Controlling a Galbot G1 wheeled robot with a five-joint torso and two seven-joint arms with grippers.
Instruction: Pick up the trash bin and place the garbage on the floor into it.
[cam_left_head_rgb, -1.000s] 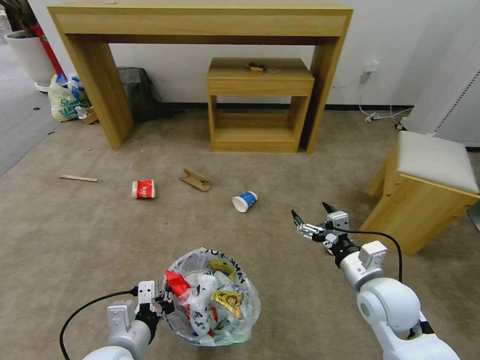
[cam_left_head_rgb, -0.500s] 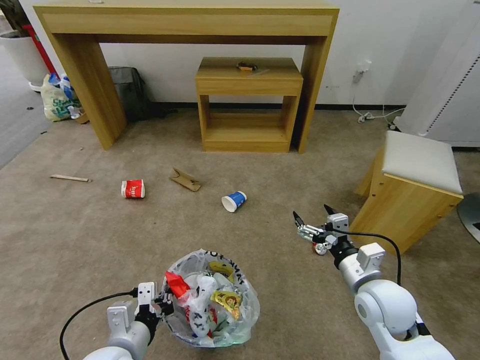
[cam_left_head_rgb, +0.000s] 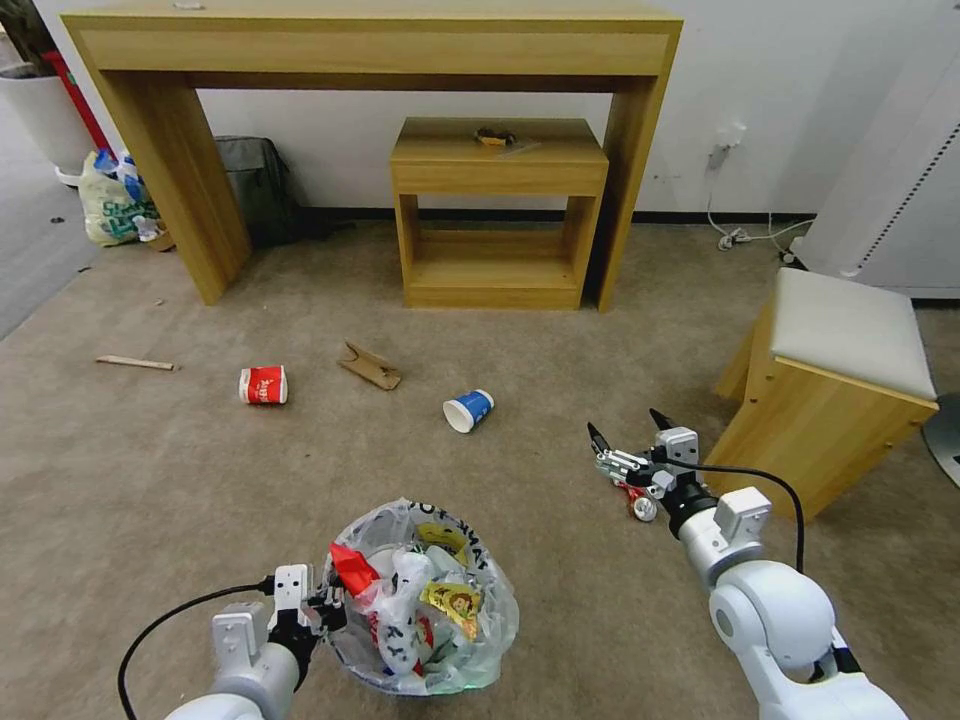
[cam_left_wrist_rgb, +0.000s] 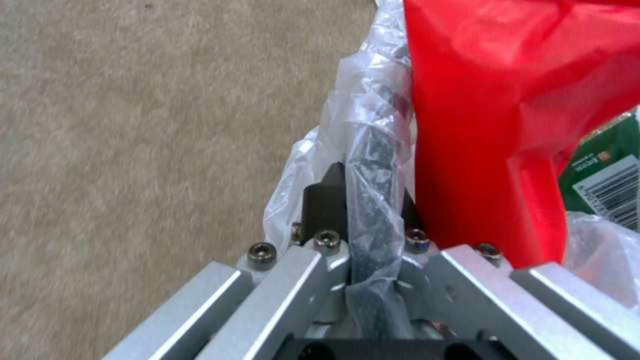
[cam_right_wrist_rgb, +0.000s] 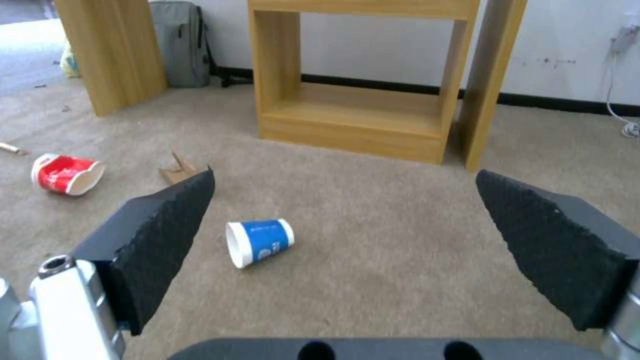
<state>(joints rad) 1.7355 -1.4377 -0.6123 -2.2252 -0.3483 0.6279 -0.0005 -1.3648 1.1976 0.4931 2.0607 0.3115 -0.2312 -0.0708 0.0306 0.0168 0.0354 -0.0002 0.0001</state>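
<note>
The trash bin (cam_left_head_rgb: 470, 625), lined with a crinkly plastic bag and full of wrappers, hangs low in front of me. My left gripper (cam_left_head_rgb: 325, 608) is shut on its near-left rim (cam_left_wrist_rgb: 373, 150), and the left wrist view shows the fingers (cam_left_wrist_rgb: 323, 200) clamped over bag and rim beside a red wrapper (cam_left_wrist_rgb: 493, 125). My right gripper (cam_left_head_rgb: 625, 432) is open above the floor (cam_left_head_rgb: 180, 500), over a small red and silver piece of garbage (cam_left_head_rgb: 640, 505). On the carpet ahead lie a blue cup (cam_left_head_rgb: 468, 410) (cam_right_wrist_rgb: 259, 242), a red cup (cam_left_head_rgb: 263, 385) (cam_right_wrist_rgb: 67, 174), a cardboard scrap (cam_left_head_rgb: 370, 366) (cam_right_wrist_rgb: 179, 170) and a stick (cam_left_head_rgb: 135, 363).
A wooden stool (cam_left_head_rgb: 835, 380) with a white cushion stands close on the right. A tall wooden desk (cam_left_head_rgb: 370, 40) and a low shelf table (cam_left_head_rgb: 497, 215) line the far wall. A grey backpack (cam_left_head_rgb: 260, 185) and a printed shopping bag (cam_left_head_rgb: 110, 200) sit at the far left.
The whole head view has shifted, so the camera moved. The small red and silver piece now shows under the right gripper. Both grippers hold the same pose.
</note>
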